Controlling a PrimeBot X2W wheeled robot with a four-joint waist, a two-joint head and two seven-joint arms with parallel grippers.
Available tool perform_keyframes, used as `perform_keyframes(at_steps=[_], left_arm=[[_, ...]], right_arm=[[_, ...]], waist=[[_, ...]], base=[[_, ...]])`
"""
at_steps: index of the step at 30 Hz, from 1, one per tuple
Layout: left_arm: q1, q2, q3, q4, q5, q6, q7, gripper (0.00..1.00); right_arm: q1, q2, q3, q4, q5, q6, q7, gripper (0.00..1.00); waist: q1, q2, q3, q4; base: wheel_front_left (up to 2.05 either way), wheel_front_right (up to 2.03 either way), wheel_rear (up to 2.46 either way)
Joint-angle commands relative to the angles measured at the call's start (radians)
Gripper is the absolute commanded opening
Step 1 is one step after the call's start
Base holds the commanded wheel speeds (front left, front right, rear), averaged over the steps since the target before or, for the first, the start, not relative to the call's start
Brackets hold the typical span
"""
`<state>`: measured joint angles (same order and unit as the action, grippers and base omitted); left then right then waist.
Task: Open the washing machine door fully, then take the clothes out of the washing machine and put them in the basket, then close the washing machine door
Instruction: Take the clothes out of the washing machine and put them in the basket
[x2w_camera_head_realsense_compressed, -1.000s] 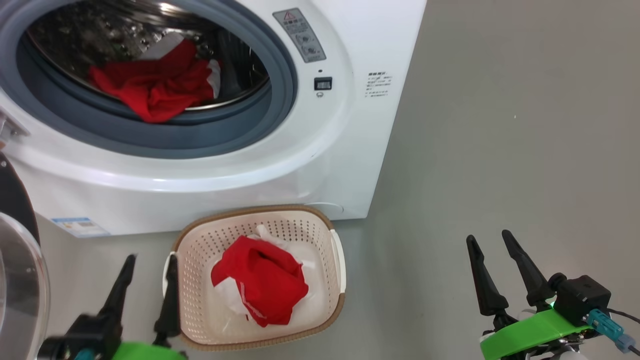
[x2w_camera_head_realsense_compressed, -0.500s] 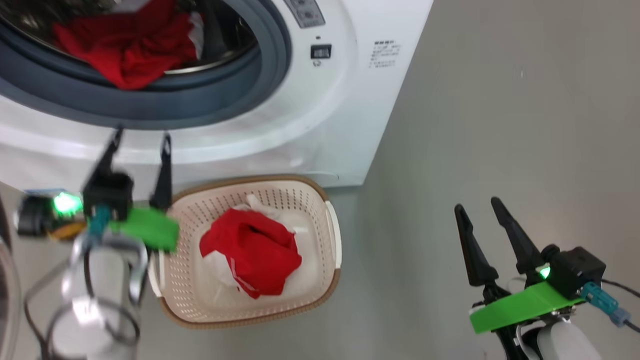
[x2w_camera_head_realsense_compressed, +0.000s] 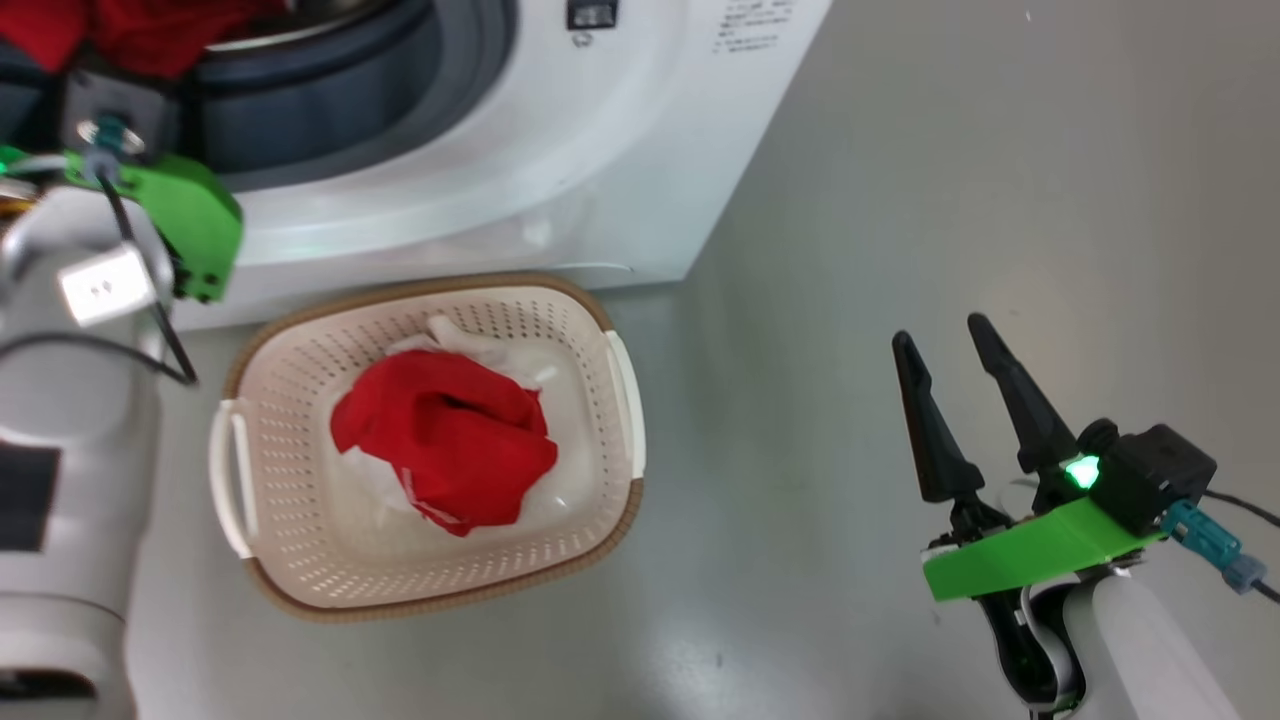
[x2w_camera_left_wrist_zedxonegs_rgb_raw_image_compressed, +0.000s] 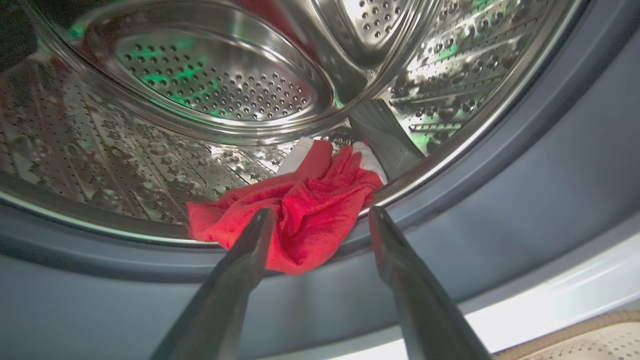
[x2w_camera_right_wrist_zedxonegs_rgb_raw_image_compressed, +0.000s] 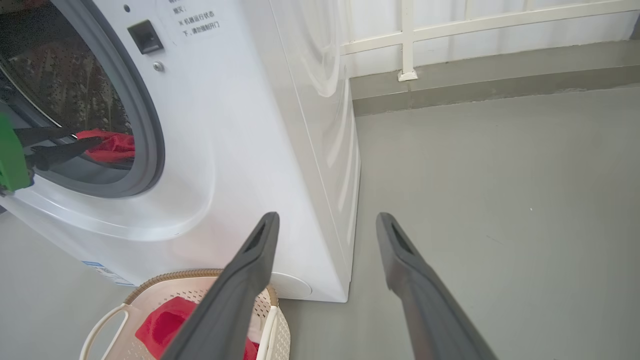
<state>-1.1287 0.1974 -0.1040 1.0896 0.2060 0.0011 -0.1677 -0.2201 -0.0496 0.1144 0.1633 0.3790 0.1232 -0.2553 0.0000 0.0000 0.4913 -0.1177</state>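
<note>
Now the left gripper (x2w_camera_left_wrist_zedxonegs_rgb_raw_image_compressed: 320, 212) is poised in the mouth of the washing machine (x2w_camera_head_realsense_compressed: 560, 150), its 2 dark fingers (x2w_camera_left_wrist_zedxonegs_rgb_raw_image_compressed: 225, 285) spread wide and holding nothing. Straight ahead of the jaws, a crumpled red garment (x2w_camera_left_wrist_zedxonegs_rgb_raw_image_compressed: 310, 200) of the clothes lies at the bottom front of the machine's steel drum (x2w_camera_left_wrist_zedxonegs_rgb_raw_image_compressed: 225, 85). 1 fold spills over the drum's lip onto the grey-blue gasket (x2w_camera_left_wrist_zedxonegs_rgb_raw_image_compressed: 550, 175). The heap's long axis runs across the jaws rather than along them, slanting from the front lip back into the machine, with white trim at its far end. The tips frame the front fold; they seem just short of the cloth, though the wide-angle view makes contact hard to judge. A short push forward and a close should catch that fold.

Another red-and-white garment (x2w_camera_head_realsense_compressed: 440, 445) lies in the basket (x2w_camera_head_realsense_compressed: 300, 350), which stands on the floor (x2w_camera_head_realsense_compressed: 900, 150) just in front of the washing machine. The right gripper (x2w_camera_head_realsense_compressed: 938, 332) hovers off the machine's right front corner, well apart from the drum, jaws also wide and empty. The left arm is by far the nearer for this pick.
</note>
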Motion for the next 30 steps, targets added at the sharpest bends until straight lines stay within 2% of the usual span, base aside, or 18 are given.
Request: perform_keyframes(at_steps=[1, 11, 20, 21, 22, 23, 24, 25, 30], left_arm=[[-0.051, 0.061, 0.006, 0.024, 0.016, 0.013, 0.015, 1.00], [-0.180, 0.111, -0.060, 0.158, 0.068, 0.010, 0.085, 1.00], [-0.223, 0.140, -0.083, 0.190, 0.071, 0.044, 0.153, 1.00], [-0.224, 0.141, -0.085, 0.191, 0.070, 0.045, 0.154, 0.71], [-0.225, 0.141, -0.085, 0.192, 0.067, 0.047, 0.154, 0.47], [-0.226, 0.140, -0.087, 0.193, 0.065, 0.047, 0.153, 0.35], [-0.226, 0.139, -0.088, 0.193, 0.064, 0.048, 0.153, 0.04], [-0.226, 0.138, -0.089, 0.194, 0.061, 0.050, 0.151, 0.00], [-0.221, 0.128, -0.079, 0.196, 0.032, 0.052, 0.116, 0.00]], right_arm=[[-0.016, -0.001, 0.027, -0.026, 0.018, 0.008, -0.006, 1.00], [-0.041, -0.001, 0.035, -0.035, 0.028, 0.008, -0.006, 1.00], [-0.056, -0.001, 0.041, -0.039, 0.032, 0.008, -0.006, 1.00], [-0.056, -0.001, 0.041, -0.040, 0.033, 0.008, -0.006, 1.00], [-0.056, -0.001, 0.041, -0.040, 0.033, 0.008, -0.006, 1.00], [-0.055, -0.001, 0.041, -0.040, 0.033, 0.008, -0.006, 1.00], [-0.054, -0.001, 0.041, -0.040, 0.033, 0.008, -0.006, 1.00], [-0.054, -0.001, 0.041, -0.040, 0.032, 0.008, -0.006, 1.00], [-0.052, -0.001, 0.040, -0.036, 0.030, 0.008, -0.006, 1.00]], waist=[[0.0000, 0.0000, 0.044, -0.037], [0.0000, 0.0000, 0.093, -0.069], [0.0000, 0.0000, 0.106, -0.080], [0.0000, 0.0000, 0.106, -0.079], [0.0000, 0.0000, 0.105, -0.079], [0.0000, 0.0000, 0.104, -0.077], [0.0000, 0.0000, 0.103, -0.076], [0.0000, 0.0000, 0.102, -0.075], [0.0000, 0.0000, 0.094, -0.068]], base=[[0.00, 0.00, 0.00], [0.00, 0.00, 0.00], [0.00, 0.00, 0.00], [0.00, 0.00, 0.00], [0.00, 0.00, 0.00], [0.00, 0.00, 0.00], [0.00, 0.00, 0.00], [0.00, 0.00, 0.00], [0.00, 0.00, 0.00]])
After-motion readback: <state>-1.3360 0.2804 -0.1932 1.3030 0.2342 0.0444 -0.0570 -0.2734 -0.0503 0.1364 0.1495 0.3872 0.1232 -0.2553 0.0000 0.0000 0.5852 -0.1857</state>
